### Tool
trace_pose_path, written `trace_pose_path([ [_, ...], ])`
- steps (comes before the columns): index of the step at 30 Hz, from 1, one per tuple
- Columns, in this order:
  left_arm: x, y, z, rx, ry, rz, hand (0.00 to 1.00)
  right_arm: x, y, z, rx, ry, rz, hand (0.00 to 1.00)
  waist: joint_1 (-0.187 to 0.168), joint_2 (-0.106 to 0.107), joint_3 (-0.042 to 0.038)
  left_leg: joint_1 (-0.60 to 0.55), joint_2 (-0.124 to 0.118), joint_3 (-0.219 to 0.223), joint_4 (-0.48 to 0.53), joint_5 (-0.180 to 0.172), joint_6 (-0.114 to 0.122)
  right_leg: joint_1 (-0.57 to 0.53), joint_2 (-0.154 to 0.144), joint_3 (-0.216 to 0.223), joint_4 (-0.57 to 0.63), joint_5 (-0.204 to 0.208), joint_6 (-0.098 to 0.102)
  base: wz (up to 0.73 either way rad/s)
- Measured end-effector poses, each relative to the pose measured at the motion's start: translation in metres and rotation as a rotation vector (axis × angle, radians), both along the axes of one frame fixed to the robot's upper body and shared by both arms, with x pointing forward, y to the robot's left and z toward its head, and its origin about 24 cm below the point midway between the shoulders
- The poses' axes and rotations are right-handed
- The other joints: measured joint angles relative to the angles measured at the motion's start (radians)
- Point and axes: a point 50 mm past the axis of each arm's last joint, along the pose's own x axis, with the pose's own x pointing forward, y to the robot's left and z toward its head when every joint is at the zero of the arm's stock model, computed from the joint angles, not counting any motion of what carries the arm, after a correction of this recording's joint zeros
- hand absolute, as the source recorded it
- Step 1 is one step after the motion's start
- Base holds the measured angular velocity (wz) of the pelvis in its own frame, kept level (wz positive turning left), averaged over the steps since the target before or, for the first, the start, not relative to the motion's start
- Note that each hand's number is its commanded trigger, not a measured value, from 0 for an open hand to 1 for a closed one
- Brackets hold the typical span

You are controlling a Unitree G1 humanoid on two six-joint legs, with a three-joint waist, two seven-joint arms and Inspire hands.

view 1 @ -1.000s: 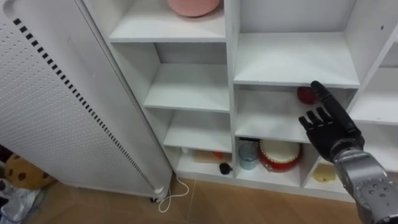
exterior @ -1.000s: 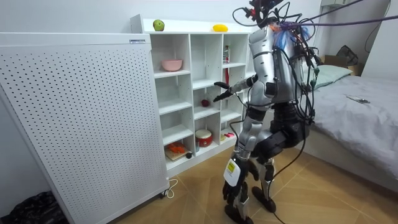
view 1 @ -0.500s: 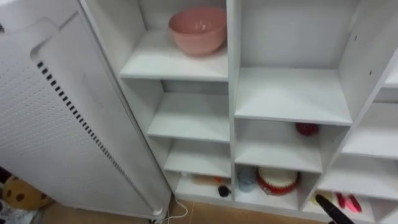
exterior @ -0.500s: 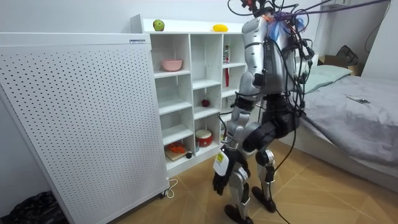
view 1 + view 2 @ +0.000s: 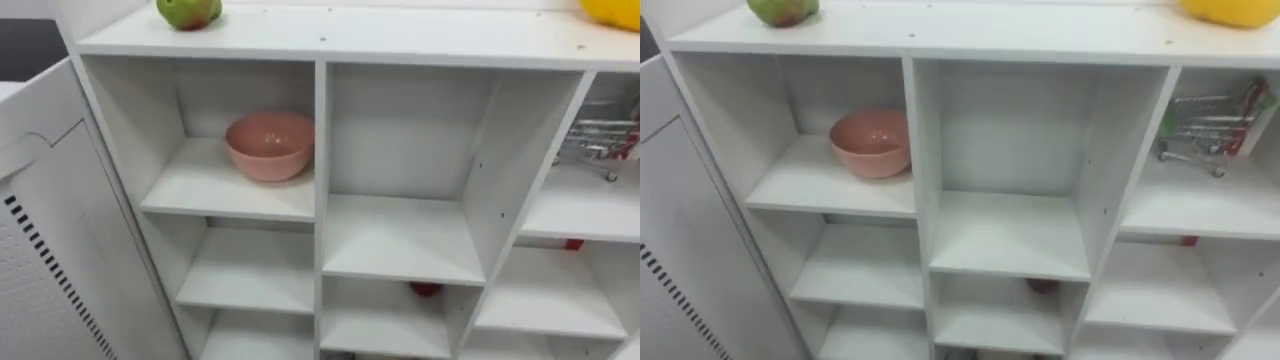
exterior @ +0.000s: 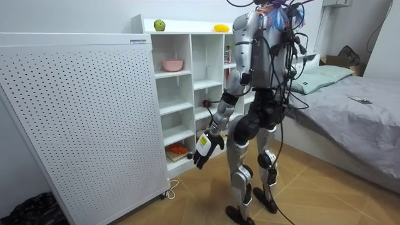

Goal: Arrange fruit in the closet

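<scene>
A green apple (image 5: 187, 10) lies at the left end of the white closet's top board (image 5: 400, 40). A yellow fruit (image 5: 612, 10) lies near its middle. A red fruit (image 5: 426, 289) rests at the back of a middle compartment, partly hidden by the shelf above. I stand upright before the closet (image 6: 187, 94). My left hand (image 6: 205, 148) hangs low in front of the bottom shelves, open with nothing in it, well below the red fruit (image 6: 205, 103).
A pink bowl (image 5: 270, 145) sits in the upper left compartment and a small toy shopping cart (image 5: 598, 140) in the upper right one. A white perforated panel (image 6: 75, 119) stands to my left. A bed (image 6: 356, 119) is behind me.
My right hand left the red fruit's compartment and dropped out of sight. I rose from a bend to upright, and my view lifted from the bottom shelves to the closet's top.
</scene>
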Motion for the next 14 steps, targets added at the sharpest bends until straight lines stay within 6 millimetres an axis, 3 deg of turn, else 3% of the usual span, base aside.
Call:
trace_pose_path([
  [3,-0.016,0.007,-0.001,0.025,0.022,0.069,0.0,-0.018,0.006,-0.003,-0.008,0.069,0.155,0.0,-0.001,-0.014,-0.0031,0.074,-0.001,0.004,-0.031,-0.005,-0.006,0.057,0.003,0.007,-0.011,-0.001,0.002,-0.08],
  [7,-0.025,0.008,-0.002,0.032,0.035,0.156,0.0,-0.031,0.012,-0.006,-0.043,0.2,0.483,0.0,0.004,-0.015,0.0004,0.12,0.001,0.011,-0.042,-0.006,-0.007,0.096,0.009,0.026,-0.025,0.005,0.003,-0.11],
  [11,-0.033,0.005,-0.005,0.022,0.073,0.17,0.0,-0.035,0.021,-0.009,-0.048,0.253,0.594,0.0,0.002,-0.013,0.0009,0.133,0.006,0.009,-0.043,-0.015,-0.01,0.107,0.014,0.028,-0.026,0.007,0.0,-0.05],
  [14,-0.04,-0.001,-0.008,0.009,0.111,0.177,0.0,-0.031,0.02,-0.008,-0.067,0.254,0.64,0.0,0.003,-0.013,0.0019,0.138,0.006,0.009,-0.045,-0.015,-0.01,0.107,0.019,0.056,-0.028,0.005,-0.002,-0.11],
])
